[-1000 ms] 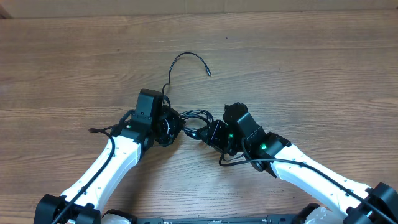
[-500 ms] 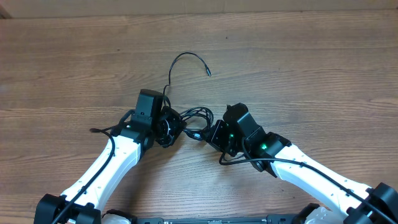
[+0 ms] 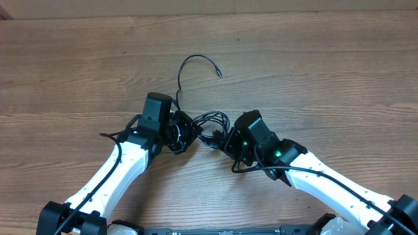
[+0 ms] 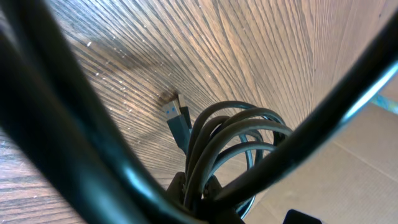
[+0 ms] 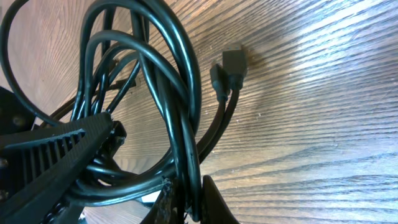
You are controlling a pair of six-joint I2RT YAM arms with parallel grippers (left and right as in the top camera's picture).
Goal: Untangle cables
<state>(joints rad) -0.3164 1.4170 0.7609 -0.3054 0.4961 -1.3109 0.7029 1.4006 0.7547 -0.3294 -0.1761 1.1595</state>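
Note:
The cables are thin black cords bunched in one small coil at the table's middle, held between both grippers. One loose end arcs up and away, ending in a small plug. My left gripper is shut on the left side of the coil; the left wrist view shows its fingers pinching several strands, with a blue-tipped plug beside them. My right gripper is shut on the right side; the right wrist view shows its fingers clamping strands, with two plugs on the wood.
The wooden table spreads around the coil. Thicker black arm cables run along both arms, one looping out by the right arm and one by the left arm. The other gripper's ridged finger shows at the left of the right wrist view.
The coil has stayed about where it was between the two grippers. The right gripper has closed. The left arm has barely moved.

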